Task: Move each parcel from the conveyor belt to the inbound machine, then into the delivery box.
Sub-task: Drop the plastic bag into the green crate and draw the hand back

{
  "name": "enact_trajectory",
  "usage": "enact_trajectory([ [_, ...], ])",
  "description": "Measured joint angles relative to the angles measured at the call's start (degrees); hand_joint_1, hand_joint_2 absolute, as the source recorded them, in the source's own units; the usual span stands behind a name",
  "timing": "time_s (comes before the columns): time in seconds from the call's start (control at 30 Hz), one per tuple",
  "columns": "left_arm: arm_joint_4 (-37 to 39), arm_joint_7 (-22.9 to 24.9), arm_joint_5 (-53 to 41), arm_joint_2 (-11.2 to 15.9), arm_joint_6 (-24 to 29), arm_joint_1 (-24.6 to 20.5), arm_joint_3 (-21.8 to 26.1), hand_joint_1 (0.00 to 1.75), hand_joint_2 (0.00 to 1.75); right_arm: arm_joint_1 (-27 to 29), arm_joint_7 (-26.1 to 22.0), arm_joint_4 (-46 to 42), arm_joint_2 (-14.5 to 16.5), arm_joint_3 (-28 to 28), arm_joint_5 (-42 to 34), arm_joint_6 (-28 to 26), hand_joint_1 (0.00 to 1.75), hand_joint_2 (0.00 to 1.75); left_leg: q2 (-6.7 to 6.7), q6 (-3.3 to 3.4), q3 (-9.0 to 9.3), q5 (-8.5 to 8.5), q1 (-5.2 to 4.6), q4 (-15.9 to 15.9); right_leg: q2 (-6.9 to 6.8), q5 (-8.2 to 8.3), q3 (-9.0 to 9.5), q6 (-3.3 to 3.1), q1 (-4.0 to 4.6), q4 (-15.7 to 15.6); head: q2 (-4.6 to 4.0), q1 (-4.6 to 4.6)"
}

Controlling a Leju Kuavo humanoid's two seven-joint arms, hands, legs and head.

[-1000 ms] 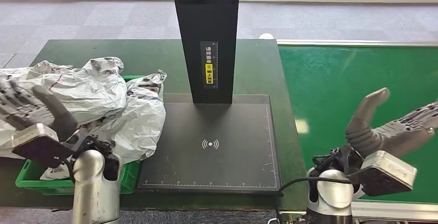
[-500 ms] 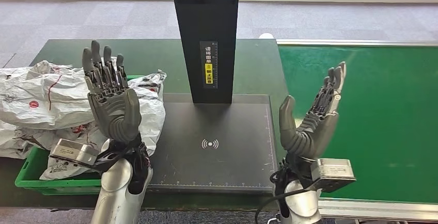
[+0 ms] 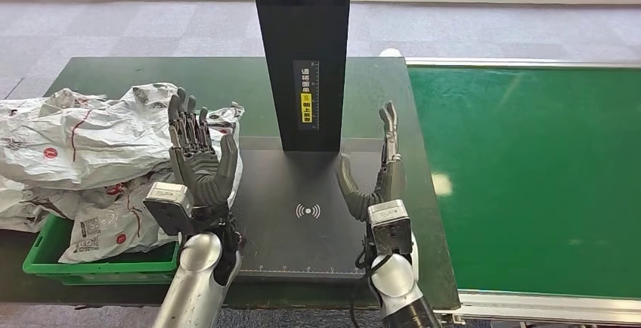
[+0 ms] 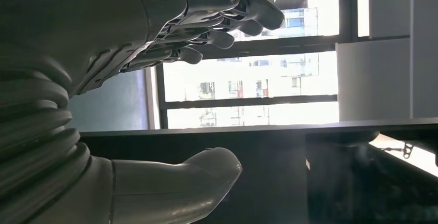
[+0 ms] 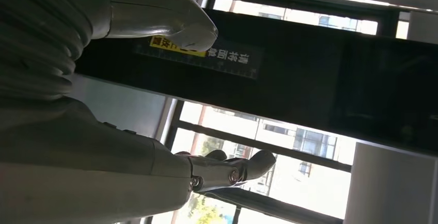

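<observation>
Both hands moved inward: left hand (image 3: 198, 163), right hand (image 3: 376, 181) over scanner plate (image 3: 317, 230); fingers spread, empty.

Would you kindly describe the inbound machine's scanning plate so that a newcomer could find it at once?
Start at the tall black column rising mid-table, left of the green conveyor belt. The plate is the flat dark slab at its foot, between the raised left hand and right hand. Its white wireless symbol sets it apart from the crumpled parcels beside it.
</observation>
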Motion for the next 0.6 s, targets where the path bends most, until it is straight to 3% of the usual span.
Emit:
enact_trajectory([
  [0.43,2.9,-0.03,-0.24,-0.01,-0.09,-0.51,-2.07,0.0,1.75,-0.74,-0.07,4.15,0.13,0.77,-0.04,0.22,0.0,1.75,-0.01,-0.01,-0.02,-0.01,0.0,0.0,0.0,-0.01,-0.02,0.0,0.0,-0.01,0.0,0.0],
  [0.47,2.97,-0.03,-0.24,-0.01,-0.09,-0.53,-2.14,0.44,1.75,-0.77,-0.07,4.25,0.13,0.84,-0.04,0.23,0.13,1.75,-0.01,-0.01,-0.02,-0.01,0.0,0.0,0.0,-0.01,-0.02,0.0,0.0,0.0,0.0,-0.01],
  [0.57,3.13,-0.04,-0.24,-0.01,-0.09,-0.59,-2.43,1.75,1.75,-0.83,-0.07,4.48,0.13,1.05,-0.04,0.23,1.44,1.75,-0.01,-0.01,-0.02,0.0,0.0,0.0,0.0,0.0,-0.02,0.0,0.0,0.0,0.0,-0.01],
  [0.6,3.18,-0.04,-0.25,-0.01,-0.1,-0.61,-2.53,1.75,1.75,-0.85,-0.07,4.54,0.13,1.1,-0.06,0.25,1.75,1.75,-0.01,-0.01,-0.02,0.0,0.0,0.0,0.0,0.0,-0.02,0.0,0.0,0.0,0.0,0.0],
])
